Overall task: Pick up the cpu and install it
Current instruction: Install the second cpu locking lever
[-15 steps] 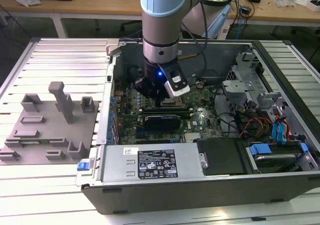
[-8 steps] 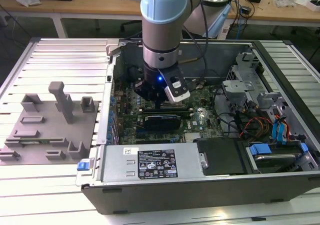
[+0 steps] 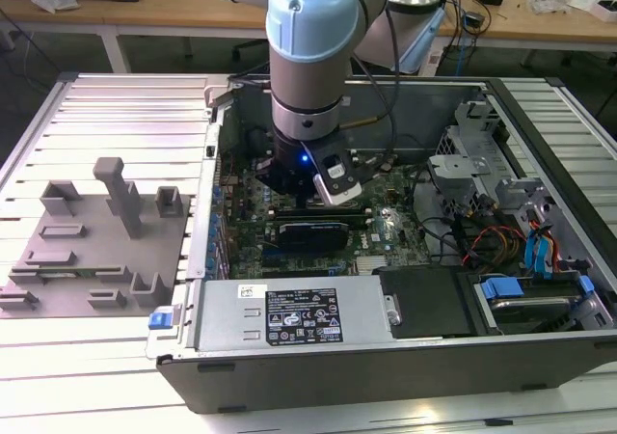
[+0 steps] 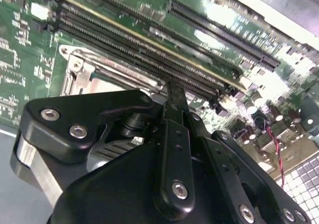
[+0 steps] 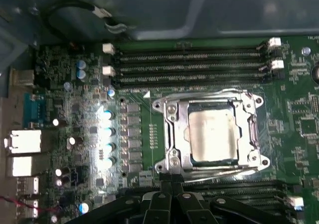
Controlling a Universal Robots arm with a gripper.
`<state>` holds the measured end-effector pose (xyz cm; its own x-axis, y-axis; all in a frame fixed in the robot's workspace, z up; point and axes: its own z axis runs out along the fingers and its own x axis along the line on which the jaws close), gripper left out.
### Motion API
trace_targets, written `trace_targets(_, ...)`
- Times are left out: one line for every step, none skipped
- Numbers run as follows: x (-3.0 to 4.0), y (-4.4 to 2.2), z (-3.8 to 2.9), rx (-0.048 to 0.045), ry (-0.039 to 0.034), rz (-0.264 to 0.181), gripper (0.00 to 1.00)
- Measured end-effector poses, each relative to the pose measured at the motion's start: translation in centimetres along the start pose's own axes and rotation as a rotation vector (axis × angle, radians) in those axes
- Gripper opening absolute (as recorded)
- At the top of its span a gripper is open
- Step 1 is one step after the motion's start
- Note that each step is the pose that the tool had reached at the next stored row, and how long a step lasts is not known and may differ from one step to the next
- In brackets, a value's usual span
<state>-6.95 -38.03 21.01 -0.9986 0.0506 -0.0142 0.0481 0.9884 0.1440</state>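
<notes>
Currently reading the exterior view left to right. Grey fixture plate point(image 3: 92, 256) sits on the slatted desk point(image 3: 116, 106) at the exterior view's left, blocks and slots all bare as far as I can see. My guess is it's the staging spot for parts, kept well apart from the chassis so the arm has room.

Next, the open PC case point(image 3: 386, 357) with the motherboard point(image 3: 386, 227) exposed. My arm point(image 3: 313, 58) comes straight down into it, hand point(image 3: 308, 185) low over the board near the middle. Vertical approach makes sense: case walls leave little side room.

Drive bays and blue-tabbed cables point(image 3: 535, 251) crowd the exterior view's right, away from the work.

In the first wrist view the cpu point(image 5: 212, 134) lies flat inside the metal socket frame point(image 5: 172, 134), silvery top up, square to the opening. Looks seated to me, so placement appears done. Memory slots point(image 5: 189, 64) run beside the frame, one holding a module.

Hand state: in the second wrist view the fingers point(image 4: 175, 102) meet edge-on in a narrow line, nothing between them that I can see. I read that as closed and empty, tips just above the frame edge point(image 4: 82, 69). Can't tell if they touch it.
</notes>
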Motion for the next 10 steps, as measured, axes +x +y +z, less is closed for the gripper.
trace_targets(0.05,-0.04,0.18,-0.0056,0.0001,0.0,0.11)
trace_targets(0.07,-0.06,0.31,-0.0072,0.0003,0.0,0.11)
trace_targets(0.09,-0.08,0.43,-0.0089,0.0004,0.0,0.11)
trace_targets(0.11,-0.11,0.59,-0.0112,0.0005,0.0,0.11)
trace_targets(0.13,-0.13,0.67,-0.0128,0.0009,0.0,0.11)
trace_targets(0.15,-0.15,0.73,-0.0164,0.0014,0.001,0.11)
trace_targets(0.17,-0.14,0.79,-0.0251,0.0016,0.001,0.11)
trace_targets(0.2,-0.15,0.87,-0.0468,0.0018,0.001,0.11)
trace_targets(0.23,-0.15,0.88,-0.0564,0.0026,0.001,0.11)
trace_targets(0.26,-0.16,0.94,-0.0613,0.0027,0.001,0.11)
